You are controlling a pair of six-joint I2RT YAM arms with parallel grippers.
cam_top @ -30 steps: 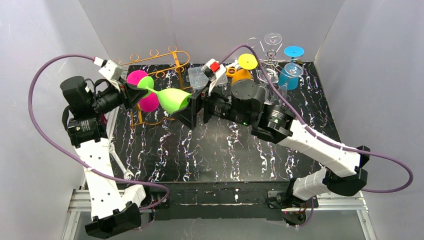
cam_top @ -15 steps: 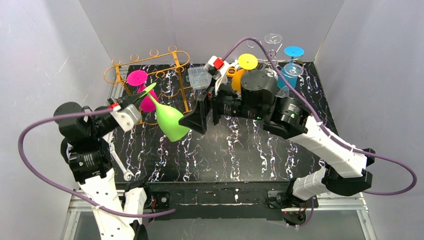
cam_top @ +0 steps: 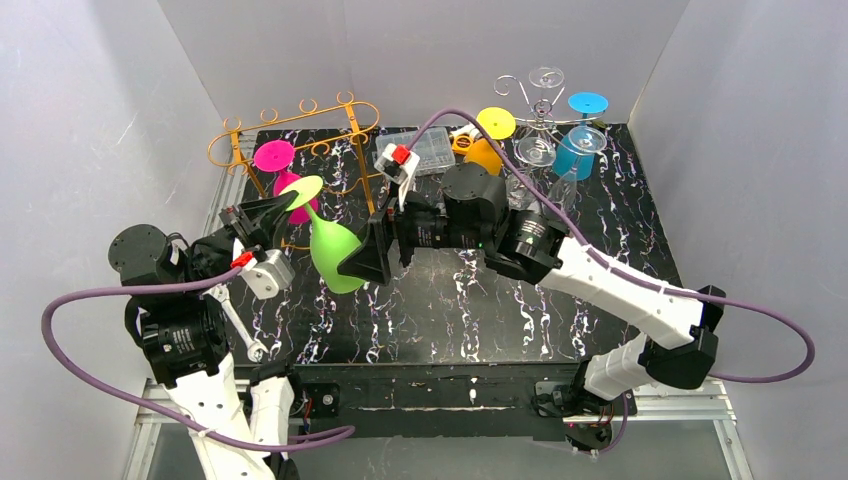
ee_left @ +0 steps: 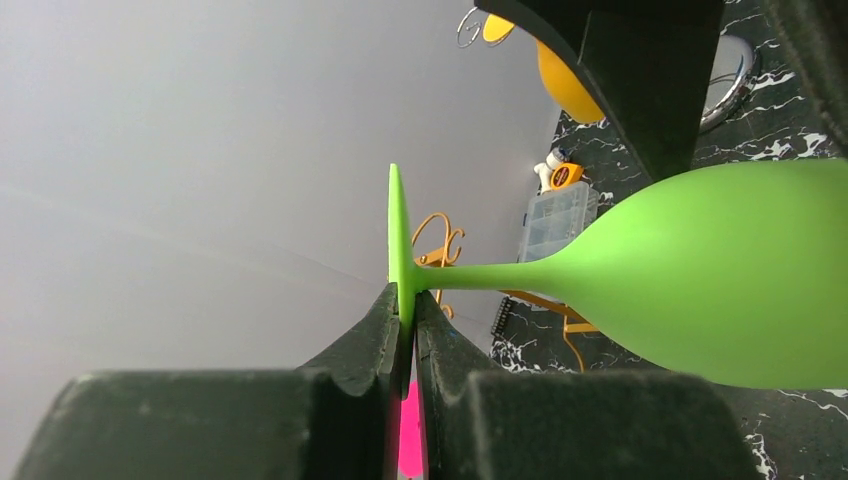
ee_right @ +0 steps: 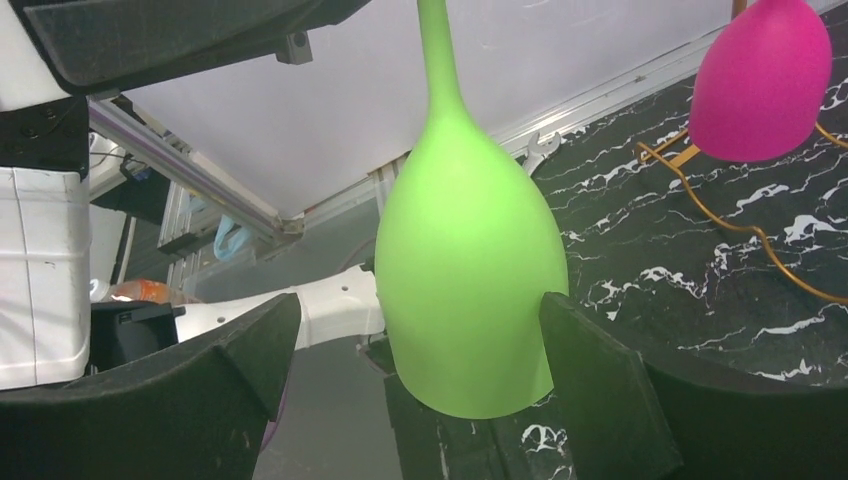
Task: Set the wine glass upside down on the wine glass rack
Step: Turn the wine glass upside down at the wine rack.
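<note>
The green wine glass [cam_top: 335,255] hangs bowl down with its foot on top, above the table's left half. My left gripper [cam_top: 290,205] is shut on the rim of its foot, as the left wrist view shows [ee_left: 408,310], with the glass [ee_left: 720,270] reaching right. My right gripper [cam_top: 365,262] is open around the bowl [ee_right: 470,290]. Its right finger [ee_right: 590,380] sits at the bowl's side and its left finger [ee_right: 240,360] stands apart. The orange wire rack [cam_top: 300,120] stands at the back left with a pink glass [cam_top: 273,156] hanging upside down in it.
A silver wire rack [cam_top: 530,100] at the back right holds clear glasses, with a blue glass [cam_top: 580,150] and a yellow-orange glass [cam_top: 490,135] beside it. A clear plastic box [cam_top: 435,152] lies at the back. A wrench [cam_top: 240,325] lies near the left edge.
My left arm has risen and turned its wrist, swinging the green glass from lying sideways to bowl down. My right gripper moved toward the near side and stays around the bowl.
</note>
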